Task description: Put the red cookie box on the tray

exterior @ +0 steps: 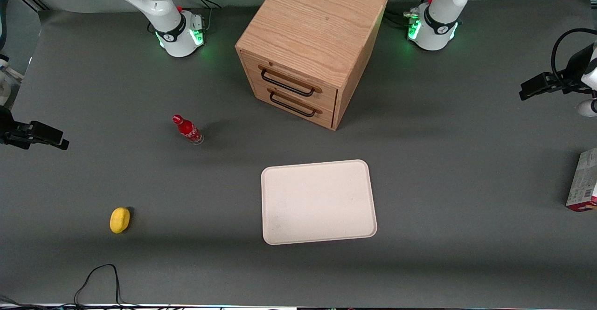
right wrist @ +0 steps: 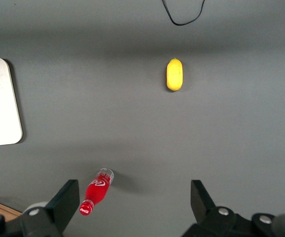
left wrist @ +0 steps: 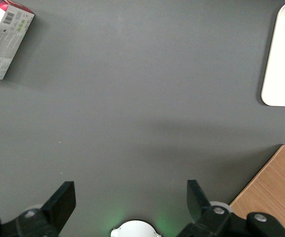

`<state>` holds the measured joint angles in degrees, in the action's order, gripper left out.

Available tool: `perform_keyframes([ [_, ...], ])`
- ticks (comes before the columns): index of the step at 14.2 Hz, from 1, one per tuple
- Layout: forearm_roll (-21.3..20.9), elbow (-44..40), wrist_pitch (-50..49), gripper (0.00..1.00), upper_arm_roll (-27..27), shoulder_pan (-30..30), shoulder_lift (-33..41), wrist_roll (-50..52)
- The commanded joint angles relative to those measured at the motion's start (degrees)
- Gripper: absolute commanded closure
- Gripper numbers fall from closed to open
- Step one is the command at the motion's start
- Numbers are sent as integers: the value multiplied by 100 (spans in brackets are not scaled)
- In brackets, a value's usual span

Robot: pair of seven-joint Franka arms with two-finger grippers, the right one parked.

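The red cookie box (exterior: 583,182) stands at the working arm's end of the grey surface (exterior: 443,170), cut off by the edge of the front view, with its pale printed face and a red lower edge showing. In the left wrist view the box (left wrist: 4,39) shows a red and white end and a pale side with a barcode and greenish print, and it rests on the surface with nothing touching it. The tray (exterior: 318,202) lies flat and bare near the middle of the surface, nearer to the front camera than the wooden drawer cabinet (exterior: 311,44), and well apart from the box. The cabinet has two drawers with dark handles, both closed. The left arm's hand (left wrist: 130,197) hangs above bare surface with its two dark fingers (left wrist: 62,197) spread wide apart and nothing between them; it is held high, well apart from both the box and the tray, with a corner of the tray (left wrist: 283,59) and an edge of the cabinet (left wrist: 270,192) in its sight. Toward the parked arm's end, a small red cola bottle (exterior: 188,129) stands upright, and a yellow lemon-like thing (exterior: 120,219) lies nearer to the front camera than the bottle.
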<state>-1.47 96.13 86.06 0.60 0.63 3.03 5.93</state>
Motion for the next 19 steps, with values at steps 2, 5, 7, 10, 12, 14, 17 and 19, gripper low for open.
perform_keyframes([
  [2, -28, -165, -142, 0, 142, -169, -83, -83],
  [5, -28, -392, -316, 0, 142, -159, -231, 31],
  [7, -63, -446, -458, 0, 142, -133, -320, -30],
  [10, -107, -463, -458, 0, 160, -107, -329, -65],
  [12, -160, -603, -406, 0, 160, 33, -373, -65],
  [14, -178, -595, -397, 0, 160, 157, -452, -152],
  [17, -651, -753, -432, 0, 160, 350, -627, -1213],
  [19, -653, -911, -432, 0, 160, 840, -838, -2143],
])
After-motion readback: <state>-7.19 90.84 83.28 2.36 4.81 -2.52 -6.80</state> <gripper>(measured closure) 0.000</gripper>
